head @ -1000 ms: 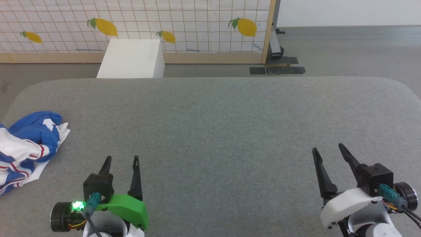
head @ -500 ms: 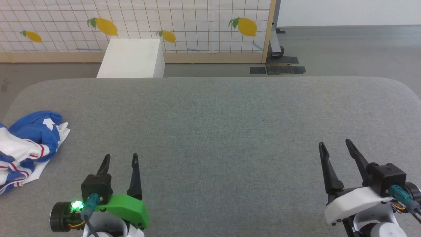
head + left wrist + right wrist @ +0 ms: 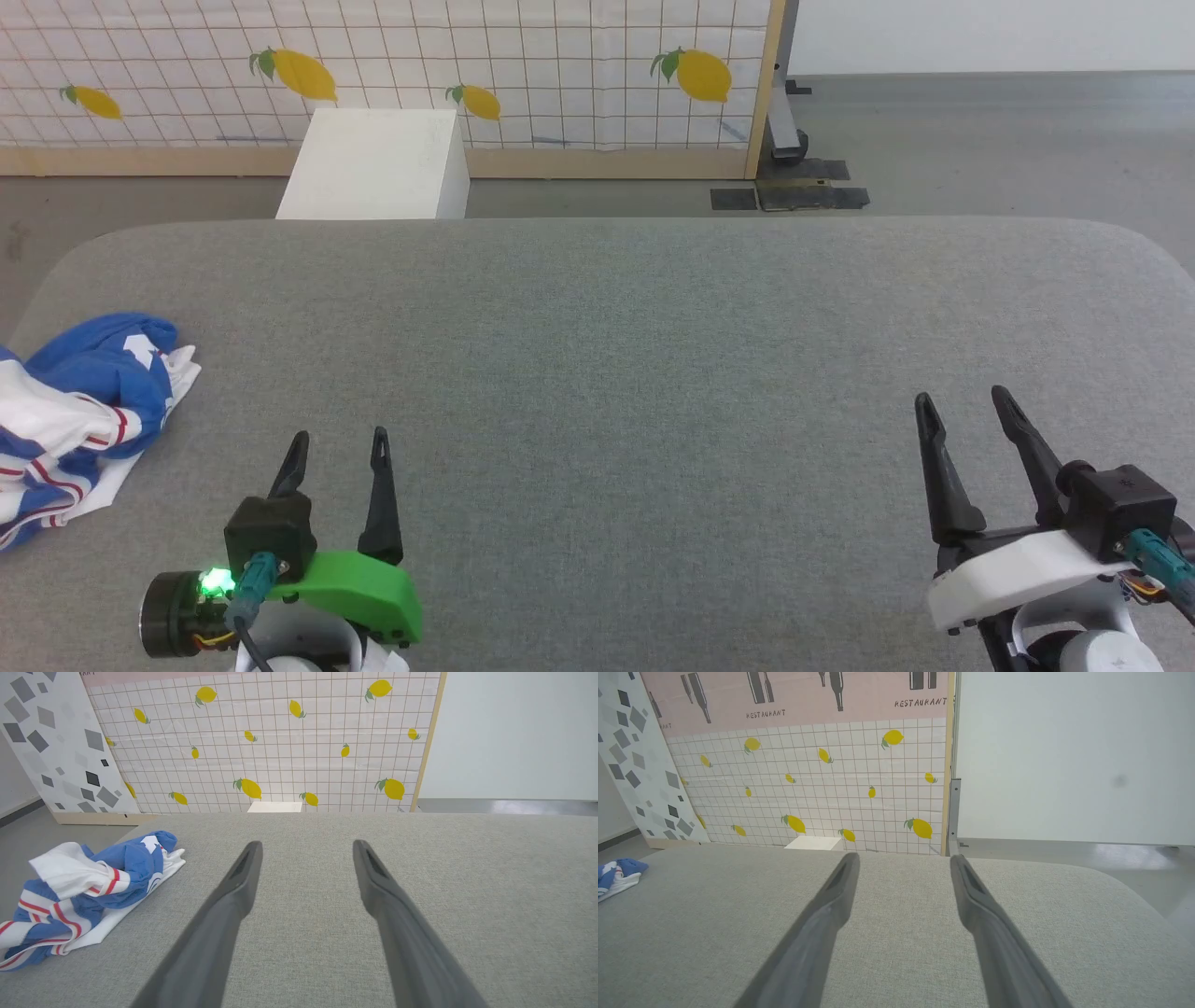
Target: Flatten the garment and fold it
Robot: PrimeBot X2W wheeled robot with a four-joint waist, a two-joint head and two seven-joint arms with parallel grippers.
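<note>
The garment (image 3: 84, 411) lies crumpled at the table's (image 3: 607, 355) left edge, cut off in the head view. The left wrist view shows more of the heap, a red-striped white sleeve on top. The left gripper (image 3: 339, 437) and right gripper (image 3: 963, 397) hover over the near table, fingers forward, jaws released and empty, well apart from the garment.

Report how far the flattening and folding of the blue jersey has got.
Done: nothing yet. The royal-blue jersey T-shirt with white, red-striped sleeves lies crumpled in a heap at the left edge of the grey fabric-covered table. In hand: nothing. The left gripper and right gripper are both open, apart from the shirt, over bare table. Left: grasp the shirt, spread it flat, then fold it.
</note>
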